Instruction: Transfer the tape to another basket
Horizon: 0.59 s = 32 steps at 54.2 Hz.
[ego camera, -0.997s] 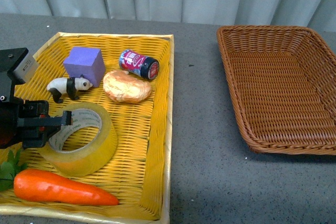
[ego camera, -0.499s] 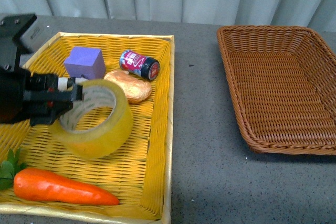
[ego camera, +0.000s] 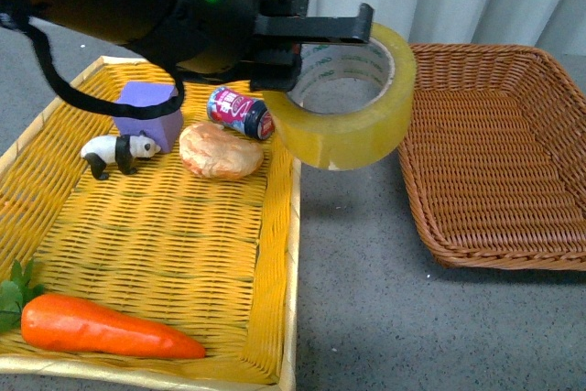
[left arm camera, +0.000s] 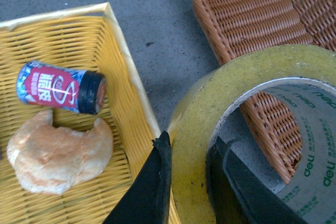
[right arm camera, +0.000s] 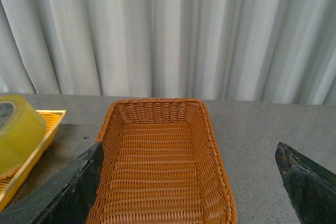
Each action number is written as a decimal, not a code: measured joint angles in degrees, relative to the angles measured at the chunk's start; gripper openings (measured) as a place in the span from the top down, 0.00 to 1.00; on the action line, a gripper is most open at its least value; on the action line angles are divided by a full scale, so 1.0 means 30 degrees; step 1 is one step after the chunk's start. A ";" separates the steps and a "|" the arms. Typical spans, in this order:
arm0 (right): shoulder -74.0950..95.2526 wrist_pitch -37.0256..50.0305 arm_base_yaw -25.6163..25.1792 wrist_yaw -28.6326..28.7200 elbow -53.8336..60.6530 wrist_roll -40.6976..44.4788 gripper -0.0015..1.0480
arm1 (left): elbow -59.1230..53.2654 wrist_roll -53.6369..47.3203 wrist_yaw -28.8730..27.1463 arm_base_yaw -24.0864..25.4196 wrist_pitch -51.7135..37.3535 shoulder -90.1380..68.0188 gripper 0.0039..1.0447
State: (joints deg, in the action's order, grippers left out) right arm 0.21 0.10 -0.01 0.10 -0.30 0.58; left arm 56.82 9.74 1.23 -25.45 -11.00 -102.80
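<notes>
My left gripper (ego camera: pixel 316 38) is shut on the tape (ego camera: pixel 352 125), a wide yellowish translucent roll with a white printed core. It holds the roll in the air over the grey gap between the two baskets, close to the left rim of the brown wicker basket (ego camera: pixel 494 226). In the left wrist view one finger (left arm camera: pixel 152 182) is outside the tape wall (left arm camera: pixel 191 145) and the other inside, with the brown basket (left arm camera: pixel 252 14) beyond. My right gripper (right arm camera: pixel 191 187) is open and empty, facing the brown basket (right arm camera: pixel 157 171); the tape (right arm camera: pixel 18 129) shows at that view's edge.
The yellow woven tray (ego camera: pixel 275 254) holds a purple block (ego camera: pixel 146 109), a toy panda (ego camera: pixel 117 151), a small can (ego camera: pixel 240 111), a bread roll (ego camera: pixel 220 151) and a carrot (ego camera: pixel 101 329). Nothing shows inside the brown basket. A curtain hangs behind the table.
My left arm has lifted the tape out of the yellow tray and carried it up and to the right, to beside the brown basket's left rim.
</notes>
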 joint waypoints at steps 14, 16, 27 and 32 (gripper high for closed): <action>0.0000 0.0000 0.0000 0.0000 0.0000 0.0000 0.09 | 0.2055 -0.0051 -0.0503 -0.0736 0.0175 -0.1348 0.85; 0.0000 0.0000 0.0000 0.0000 0.0000 0.0000 0.09 | 0.2106 -0.0073 -0.0546 -0.0736 0.0175 -0.1377 0.85; 0.0000 0.0000 0.0000 0.0000 0.0000 0.0000 0.09 | 0.2106 -0.0087 -0.0546 -0.0634 0.0175 -0.1384 0.85; 0.0029 -0.0029 0.0015 -0.0087 0.0000 -0.0007 0.09 | 0.2106 -0.0087 -0.0546 -0.0619 0.0175 -0.1384 0.85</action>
State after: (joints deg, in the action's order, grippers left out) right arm 0.30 0.01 0.03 -0.16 -0.30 0.56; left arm 63.13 9.48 -0.40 -27.31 -10.48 -106.96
